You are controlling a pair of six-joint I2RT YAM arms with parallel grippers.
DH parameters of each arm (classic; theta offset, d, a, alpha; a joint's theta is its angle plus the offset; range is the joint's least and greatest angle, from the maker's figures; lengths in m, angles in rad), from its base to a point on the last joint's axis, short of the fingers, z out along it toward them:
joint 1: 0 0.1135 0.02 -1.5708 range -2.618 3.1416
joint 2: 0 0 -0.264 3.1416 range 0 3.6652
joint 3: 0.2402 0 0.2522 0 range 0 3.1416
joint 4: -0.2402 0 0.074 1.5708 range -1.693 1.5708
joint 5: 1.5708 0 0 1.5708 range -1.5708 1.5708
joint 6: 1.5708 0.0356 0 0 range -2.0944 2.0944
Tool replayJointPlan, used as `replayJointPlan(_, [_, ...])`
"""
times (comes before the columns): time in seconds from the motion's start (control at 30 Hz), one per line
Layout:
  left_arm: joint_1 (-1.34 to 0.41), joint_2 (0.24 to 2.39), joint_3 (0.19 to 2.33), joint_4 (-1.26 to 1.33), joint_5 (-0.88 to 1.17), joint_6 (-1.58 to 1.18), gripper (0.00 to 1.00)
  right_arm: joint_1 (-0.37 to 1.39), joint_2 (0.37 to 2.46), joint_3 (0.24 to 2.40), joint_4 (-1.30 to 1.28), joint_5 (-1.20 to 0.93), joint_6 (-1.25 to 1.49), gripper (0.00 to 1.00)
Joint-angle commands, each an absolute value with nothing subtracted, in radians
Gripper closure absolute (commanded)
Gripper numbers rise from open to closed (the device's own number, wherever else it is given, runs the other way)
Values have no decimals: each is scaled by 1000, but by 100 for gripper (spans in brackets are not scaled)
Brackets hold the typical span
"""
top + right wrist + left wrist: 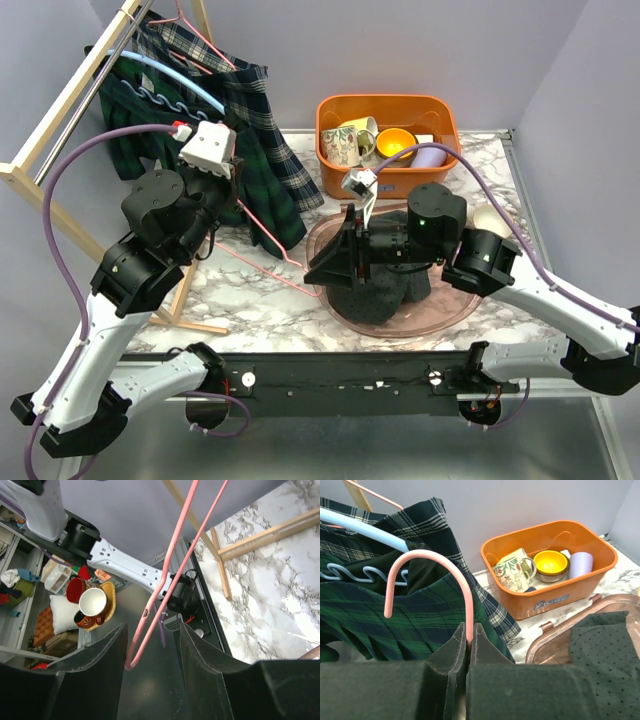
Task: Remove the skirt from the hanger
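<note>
Two claws: both are working on the same pink hanger [435, 555], one at each end.
Left claw [468, 630]: it's squeezing tight on the wire just below the hook, with the pads pressing together around it and the hook curling up and over in front of the wrist camera.
Right claw [151, 630]: the jaws are standing partly apart with the hanger's far corner sitting in the gap. From the wrist view neither pad looks to be pressing on the wire, so it isn't gripping anything.
Skirt [395, 615]: the dark green plaid one is hanging down at the wooden rack [55, 108] on the left, draping right behind the hook and onto the back of the bench [250, 305]. Honestly I can't tell whether it's hanging from the pink wire or just lying against it.
Hanger body: it's slanting out from the rack across the marble toward the right claw.
Blue hanger [365, 530]: it's sitting up on the rack, poking through more plaid cloth.
Orange bin [333, 178]: it's sitting at the back of the bench, holding mugs and a yellow bowl.
Pinkish tray [450, 310]: it's lying under the right arm and carrying a dark cloth [385, 290].
</note>
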State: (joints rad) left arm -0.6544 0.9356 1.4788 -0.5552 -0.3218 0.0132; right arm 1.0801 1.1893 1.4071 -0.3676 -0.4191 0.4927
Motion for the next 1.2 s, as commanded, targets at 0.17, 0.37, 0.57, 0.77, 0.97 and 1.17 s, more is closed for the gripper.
replayJointPlan(0.17, [-653,962,1488,-532,-350,25,100,1097,1200,1377,-390,-367,479,84])
replayJointPlan(0.37, [-655,965,1526,-561,-272,3,100,1097,1210,1347,-326,-351,422,99])
replayJointPlan(0.57, [-655,936,1601,-604,-178,-81,38,1097,1193,1361,-313,-305,345,99])
replayJointPlan(0.77, [-653,891,1669,-618,-69,-158,10,1095,1177,1374,-302,-258,305,99])
replayJointPlan(0.97, [-653,818,1681,-578,96,-256,1,1095,1251,1510,-342,-229,240,99])
replayJointPlan(1.17, [-655,773,1665,-509,373,-330,1,1095,1385,1692,-379,-213,123,99])
